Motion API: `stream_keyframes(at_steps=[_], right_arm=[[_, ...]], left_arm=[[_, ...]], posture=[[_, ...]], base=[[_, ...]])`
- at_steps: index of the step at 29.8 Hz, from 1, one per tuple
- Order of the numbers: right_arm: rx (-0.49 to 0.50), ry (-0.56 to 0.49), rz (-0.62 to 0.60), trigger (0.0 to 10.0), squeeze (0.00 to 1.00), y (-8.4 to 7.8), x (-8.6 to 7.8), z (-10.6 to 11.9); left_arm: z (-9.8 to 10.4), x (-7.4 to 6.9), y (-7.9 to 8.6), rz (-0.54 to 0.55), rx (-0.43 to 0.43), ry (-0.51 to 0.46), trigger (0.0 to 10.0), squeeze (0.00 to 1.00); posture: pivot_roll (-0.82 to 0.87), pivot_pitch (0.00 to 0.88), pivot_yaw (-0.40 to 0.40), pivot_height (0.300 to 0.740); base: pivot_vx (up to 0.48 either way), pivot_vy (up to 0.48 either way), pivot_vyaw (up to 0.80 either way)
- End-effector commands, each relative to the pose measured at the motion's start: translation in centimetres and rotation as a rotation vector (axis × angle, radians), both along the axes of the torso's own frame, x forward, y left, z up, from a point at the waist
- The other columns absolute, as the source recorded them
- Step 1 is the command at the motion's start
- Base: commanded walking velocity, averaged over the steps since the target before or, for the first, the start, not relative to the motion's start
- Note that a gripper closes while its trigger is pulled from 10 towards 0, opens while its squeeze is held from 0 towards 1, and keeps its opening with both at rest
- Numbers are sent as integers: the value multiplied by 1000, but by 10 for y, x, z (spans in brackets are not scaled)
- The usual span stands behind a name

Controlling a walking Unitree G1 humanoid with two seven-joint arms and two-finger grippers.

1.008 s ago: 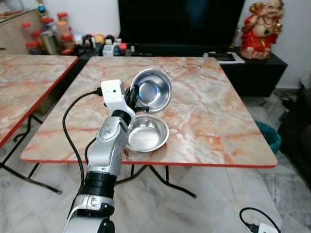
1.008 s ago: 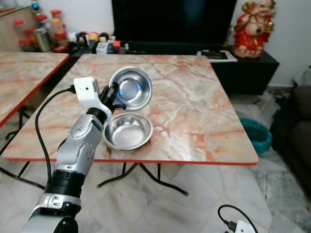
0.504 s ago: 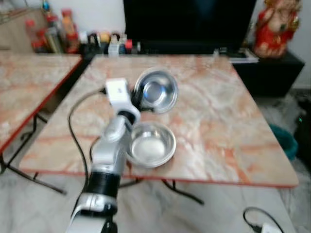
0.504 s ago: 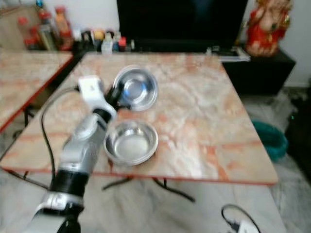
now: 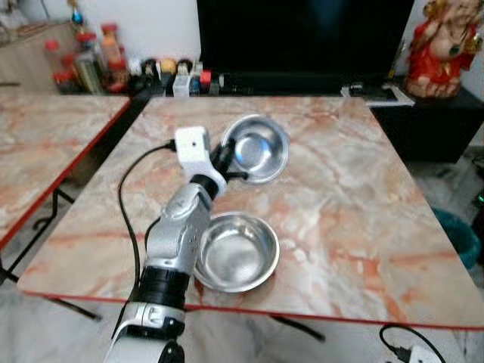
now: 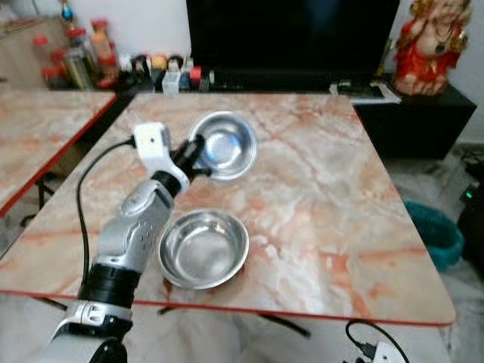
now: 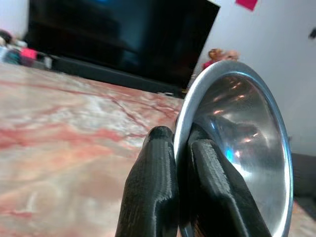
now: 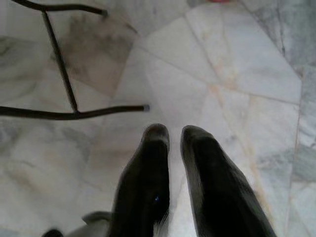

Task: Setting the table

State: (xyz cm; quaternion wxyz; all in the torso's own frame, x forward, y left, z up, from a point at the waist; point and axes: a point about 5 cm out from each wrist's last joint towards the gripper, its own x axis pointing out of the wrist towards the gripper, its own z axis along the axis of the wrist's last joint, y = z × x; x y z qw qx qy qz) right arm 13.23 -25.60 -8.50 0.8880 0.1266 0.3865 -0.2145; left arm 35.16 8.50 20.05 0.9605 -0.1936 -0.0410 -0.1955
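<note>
Marble-patterned desk with red edging, viewed from its near edge. Left gripper raised above the left half of the desk, clenched on the rim of a steel bowl: in the left wrist view, black fingers pinching the bowl's rim from both sides, one finger outside, the other inside the hollow. Held bowl tilted steeply, opening turned toward the camera and upward, clear of the desk surface. Second steel bowl upright on the desk close to the near edge, just beside the silver left forearm, below the held bowl and apart from it. Black cable looping from the white wrist camera housing down along the arm. Right gripper hanging over the pale tiled floor, fingers close together with a narrow gap and nothing between them; dark metal desk legs on the floor near it. Beyond the far edge: a dark television screen on a low black cabinet, a red and gold figurine at the far right, jars and bottles at the far left. Second marble desk to the left.
</note>
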Motion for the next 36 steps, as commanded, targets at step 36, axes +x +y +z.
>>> stream_keyframes(at_steps=[36], right_arm=[[21, 12, -6, 10000, 0, 6, -3, -3]], left_arm=[[-41, -49, 14, -375, 215, 508, 10000, 0]], posture=[[43, 0, 15, 740]], base=[[0, 0, 0]])
